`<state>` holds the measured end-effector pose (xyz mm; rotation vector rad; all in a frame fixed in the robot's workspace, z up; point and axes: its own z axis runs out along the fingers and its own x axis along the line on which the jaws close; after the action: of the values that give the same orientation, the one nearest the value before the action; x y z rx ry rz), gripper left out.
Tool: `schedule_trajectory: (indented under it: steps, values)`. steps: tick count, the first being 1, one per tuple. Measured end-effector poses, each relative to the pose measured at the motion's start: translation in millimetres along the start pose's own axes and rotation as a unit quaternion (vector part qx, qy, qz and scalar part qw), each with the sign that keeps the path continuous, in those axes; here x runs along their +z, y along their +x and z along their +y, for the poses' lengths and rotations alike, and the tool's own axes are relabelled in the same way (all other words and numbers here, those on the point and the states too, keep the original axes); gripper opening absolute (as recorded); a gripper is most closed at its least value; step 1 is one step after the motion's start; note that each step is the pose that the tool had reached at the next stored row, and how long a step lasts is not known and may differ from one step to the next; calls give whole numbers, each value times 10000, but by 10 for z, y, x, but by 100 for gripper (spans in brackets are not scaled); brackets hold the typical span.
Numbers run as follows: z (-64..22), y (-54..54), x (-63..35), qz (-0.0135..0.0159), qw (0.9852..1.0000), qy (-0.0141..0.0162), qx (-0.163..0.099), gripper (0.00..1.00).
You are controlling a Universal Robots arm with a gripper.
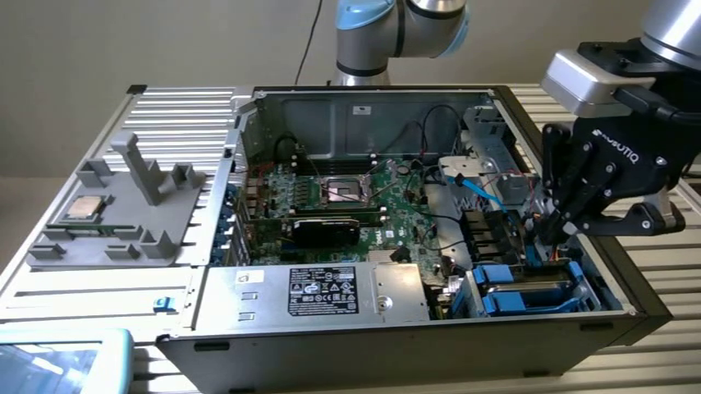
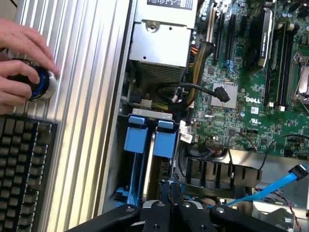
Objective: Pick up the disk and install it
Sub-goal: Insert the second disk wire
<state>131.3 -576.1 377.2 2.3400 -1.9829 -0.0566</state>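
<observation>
The disk [image 2: 154, 145] stands on edge in the drive bay at the corner of the open computer case [image 1: 613, 271]. Its silver-grey body shows between two bright blue carrier pieces [image 2: 136, 135]. In the exterior view those blue carriers [image 1: 526, 287] sit at the case's front right corner. My black gripper [image 1: 544, 238] hangs just above that bay on the exterior view's right. In the wrist view its fingertips [image 2: 166, 193] are pressed together over the bay's edge, close to the blue carriers, and nothing is between them.
A person's hand [image 2: 21, 63] rests on a round knob beside a black keyboard [image 2: 24, 169] on the ribbed table. Inside the case are the power supply [image 1: 328, 291], the motherboard [image 1: 350, 205] and a loose blue cable [image 1: 477, 185]. A grey fixture [image 1: 131, 213] holds a processor chip.
</observation>
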Motion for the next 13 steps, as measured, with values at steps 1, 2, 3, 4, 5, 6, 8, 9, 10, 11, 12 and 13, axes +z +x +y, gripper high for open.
schedule_trajectory:
  steps: [1,2,3,4,5,6,8,9,10,11,12,13]
  values:
    - [0,0,2,6,10000,2,-89,11]
    - [0,0,3,10,9998,4,-179,11]
    - [0,0,4,14,9996,7,-269,11]
    - [-1,0,5,19,9993,9,-361,11]
    - [-1,0,7,24,9990,11,-451,11]
    - [-1,0,8,31,9985,13,-540,11]
    - [0,0,12,45,9974,25,-716,11]
    - [-1,0,13,53,9968,35,-799,11]
    - [-1,0,13,58,9961,44,-884,11]
    - [-1,-2,15,65,9955,59,-944,11]
    - [-2,-2,16,72,9948,67,-1017,11]
    - [-2,-2,17,75,9940,68,-1085,11]
